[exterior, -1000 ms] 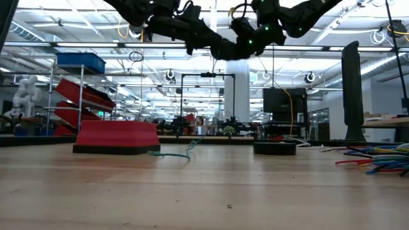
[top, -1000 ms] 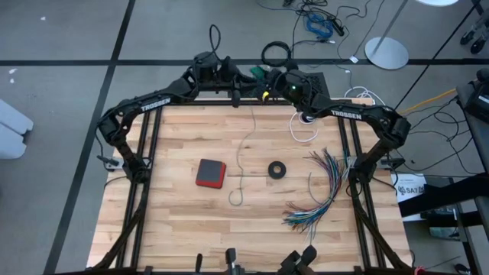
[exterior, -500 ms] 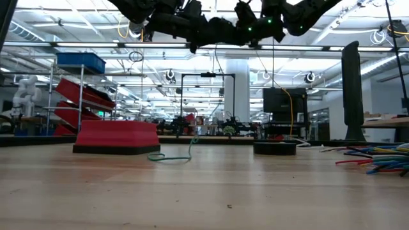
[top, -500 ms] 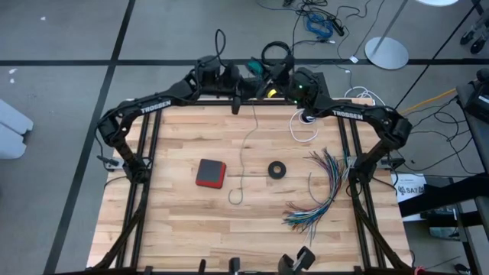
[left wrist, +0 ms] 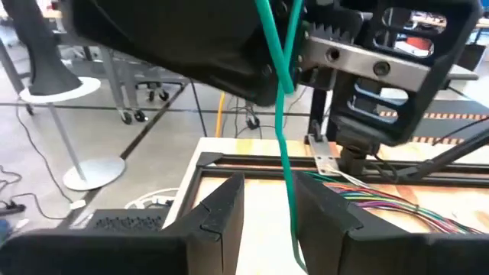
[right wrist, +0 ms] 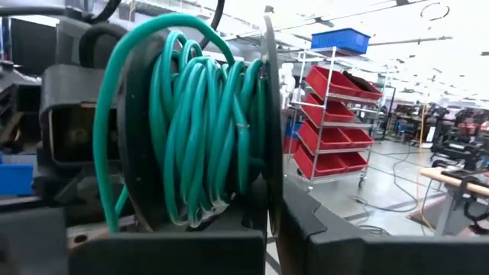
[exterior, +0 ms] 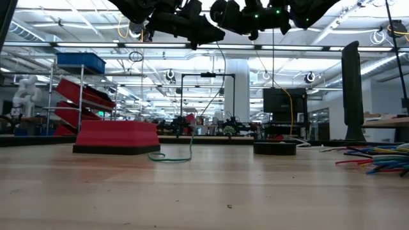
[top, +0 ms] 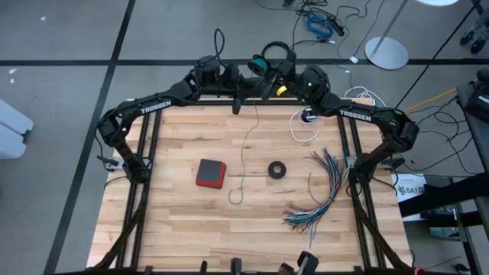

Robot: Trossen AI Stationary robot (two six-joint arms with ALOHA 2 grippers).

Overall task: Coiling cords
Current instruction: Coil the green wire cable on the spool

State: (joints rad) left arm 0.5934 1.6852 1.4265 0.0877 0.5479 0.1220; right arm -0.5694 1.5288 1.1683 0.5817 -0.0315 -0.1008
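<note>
1. Above the table's far edge, between the two grippers: green cord (top: 260, 67) — many turns wound on a spool held by the right gripper (top: 269, 72), whose fingers are fully closed. A single strand runs down from the coil to the table (top: 176, 229) and ends in a small hook-shaped curl (exterior: 171, 156) beside the red block (top: 210, 173).
2. Left gripper (top: 238, 85): raised at the far edge, just beside the right one. Its fingers (left wrist: 221, 218) stand partly apart, with the green strand (left wrist: 284, 145) passing between them; whether they pinch it cannot be told.
3. White cord (top: 299, 130): loosely looped on the table near the far right corner, joined to a small round black-and-white piece (top: 308, 117) — untouched by either gripper.
4. Black ring (top: 277, 169): flat on the table, right of the green strand.
5. Bundle of coloured wires (top: 319, 195): fanned out along the right side.
</note>
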